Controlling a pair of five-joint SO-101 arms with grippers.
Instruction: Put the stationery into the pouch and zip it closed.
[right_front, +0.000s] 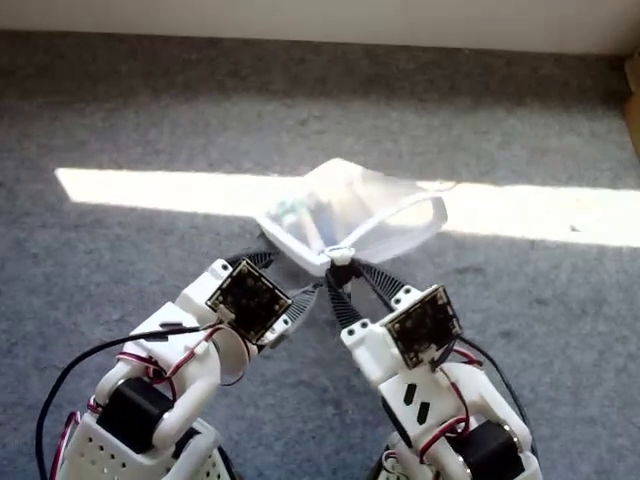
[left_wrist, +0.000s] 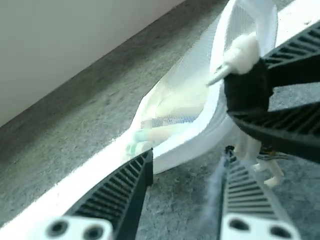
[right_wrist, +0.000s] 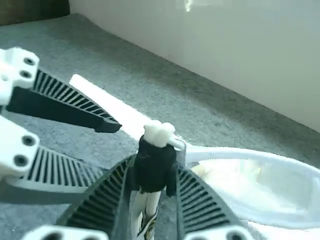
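Note:
A translucent white pouch (right_front: 345, 205) lies on grey carpet in a band of sunlight, its mouth gaping. Stationery (left_wrist: 150, 131) shows faintly through its wall. My right gripper (right_front: 340, 268) is at the pouch's near end, shut on the black zipper pull (right_wrist: 152, 162) with a white knot on top. The left wrist view shows that pull (left_wrist: 245, 87) clamped between the right arm's fingers (left_wrist: 285, 120). My left gripper (left_wrist: 187, 160) stands open just beside it, the pouch's near edge (left_wrist: 180, 150) lying right in front of its fingertips, nothing between them.
Grey carpet (right_front: 120, 110) spreads all around the pouch. A pale wall (right_front: 320, 15) runs along the far side. A brown object (right_front: 633, 95) sits at the far right edge. The two arms stand close together at the near side.

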